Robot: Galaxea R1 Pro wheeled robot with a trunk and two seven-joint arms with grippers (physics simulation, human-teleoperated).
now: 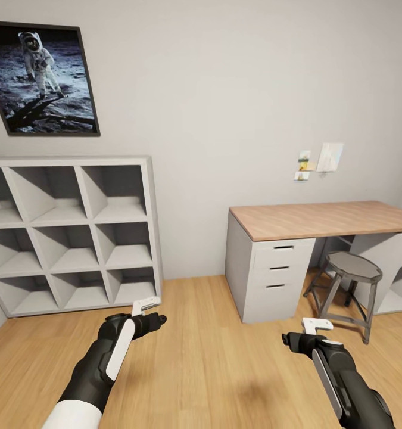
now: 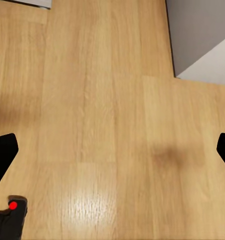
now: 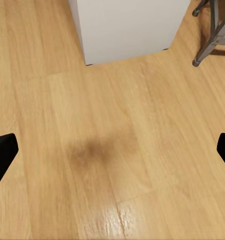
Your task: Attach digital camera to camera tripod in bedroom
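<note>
Floor (image 1: 212, 357): I see light wood planks, smooth, with a glossy sheen patch in both wrist views.
Desk (image 1: 320, 219): wood-grain top, matt; white body with a smooth painted look.
Shelf unit (image 1: 69, 235): matt pale grey, smooth.
Stool (image 1: 352, 268): dull grey, metal-looking legs and seat.
Wall (image 1: 236, 89): flat matt paint.
Poster (image 1: 43, 77): dark frame, slightly glossy print.
Arm shells (image 1: 114, 345): I read black and white smooth plastic.

astronaut moon poster (image 1: 43, 77) upper left on the wall | empty grey cube shelf (image 1: 72, 232) under it | wood-top white desk (image 1: 320, 220) with drawers on the right | grey stool (image 1: 349, 286) tucked beside it | sticky notes (image 1: 318, 159) above the desk
</note>
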